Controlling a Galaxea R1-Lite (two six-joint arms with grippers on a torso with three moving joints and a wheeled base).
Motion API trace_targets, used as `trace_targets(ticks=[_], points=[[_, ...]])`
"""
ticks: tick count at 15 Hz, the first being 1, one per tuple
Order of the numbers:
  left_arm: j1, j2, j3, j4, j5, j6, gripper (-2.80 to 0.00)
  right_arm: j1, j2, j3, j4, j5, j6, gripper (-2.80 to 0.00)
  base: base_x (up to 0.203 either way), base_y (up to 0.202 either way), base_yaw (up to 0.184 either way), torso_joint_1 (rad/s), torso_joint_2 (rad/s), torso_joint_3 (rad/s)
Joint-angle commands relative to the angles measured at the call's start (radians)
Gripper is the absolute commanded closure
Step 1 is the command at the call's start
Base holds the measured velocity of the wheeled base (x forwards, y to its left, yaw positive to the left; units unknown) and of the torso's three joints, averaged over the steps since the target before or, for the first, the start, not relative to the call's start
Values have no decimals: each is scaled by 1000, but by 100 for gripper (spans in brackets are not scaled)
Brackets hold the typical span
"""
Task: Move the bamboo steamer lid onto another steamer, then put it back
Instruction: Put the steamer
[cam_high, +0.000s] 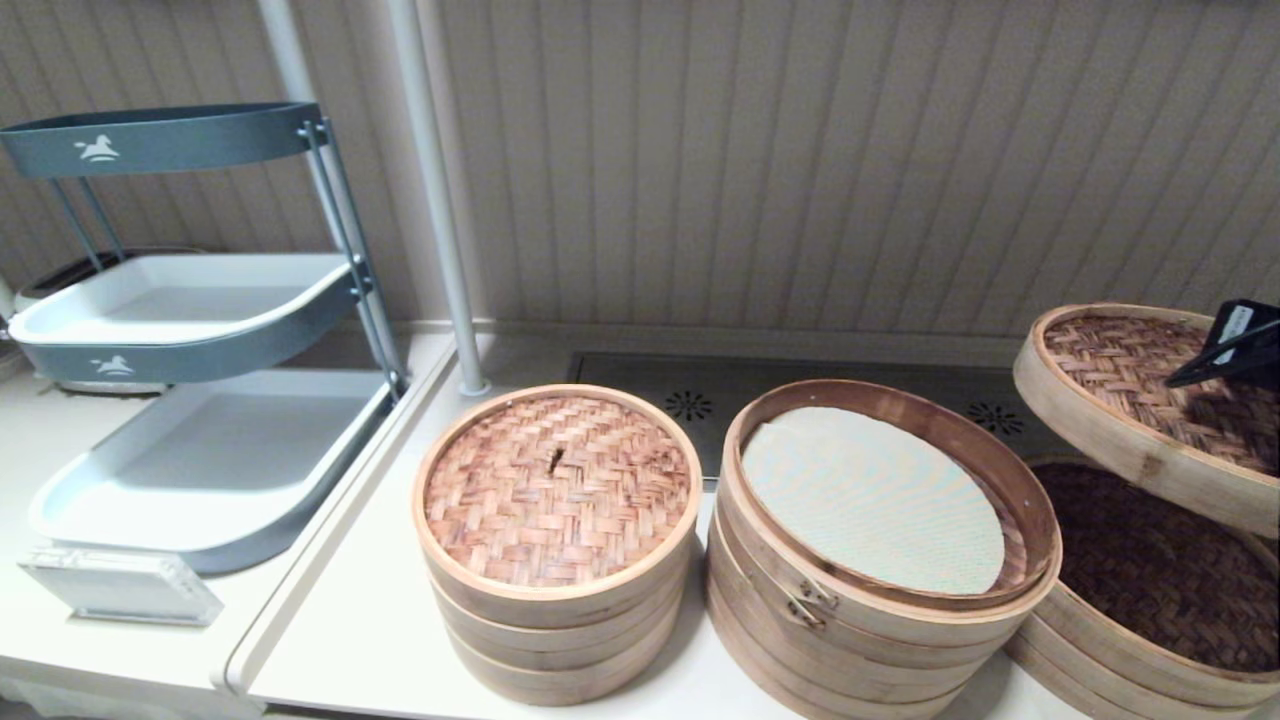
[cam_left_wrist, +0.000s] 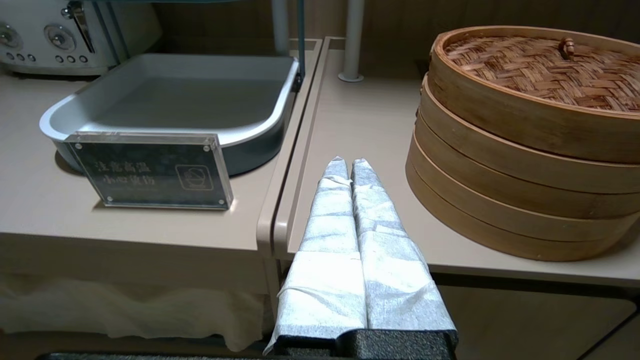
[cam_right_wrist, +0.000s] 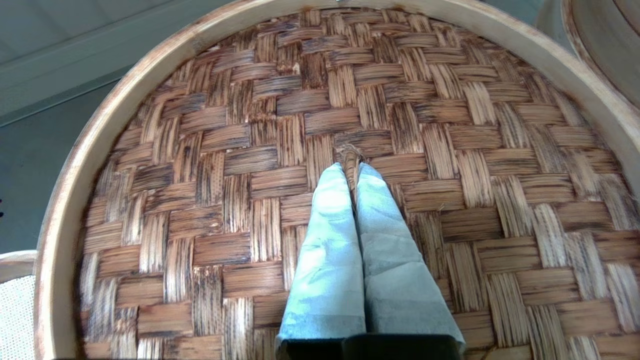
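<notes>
The bamboo steamer lid (cam_high: 1120, 400), reddish-tan weave in a pale rim, hangs tilted in the air at the far right. It is above the other steamer (cam_high: 1160, 590), a low stack with a dark brown woven floor. My right gripper (cam_high: 1182, 377) comes in from the right edge. The right wrist view shows this gripper (cam_right_wrist: 351, 167) shut on the centre knot (cam_right_wrist: 350, 154) of the lid (cam_right_wrist: 225, 200). My left gripper (cam_left_wrist: 349, 162) is shut with nothing in it, low over the counter's front edge beside the small stack (cam_left_wrist: 525, 150).
The tall stack with a metal clasp (cam_high: 815, 598) stands in the middle, uncovered, with a white liner (cam_high: 870, 500) inside. The small lidded stack (cam_high: 557, 540) is to its left. A tiered tray rack (cam_high: 200, 300), an acrylic sign (cam_high: 120, 585) and a pole (cam_high: 440, 200) are further left.
</notes>
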Motion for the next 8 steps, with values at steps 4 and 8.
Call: trace_targets(ticks=[4,8], points=[[1,-2,25,-1,0,0,0,163,13,-17,-1,-85,28,0,0,0,0,0,0,0],[0,-2,25,-1,-1,0,0,264,36,-17,1,-105,78,0,0,0,0,0,0,0]])
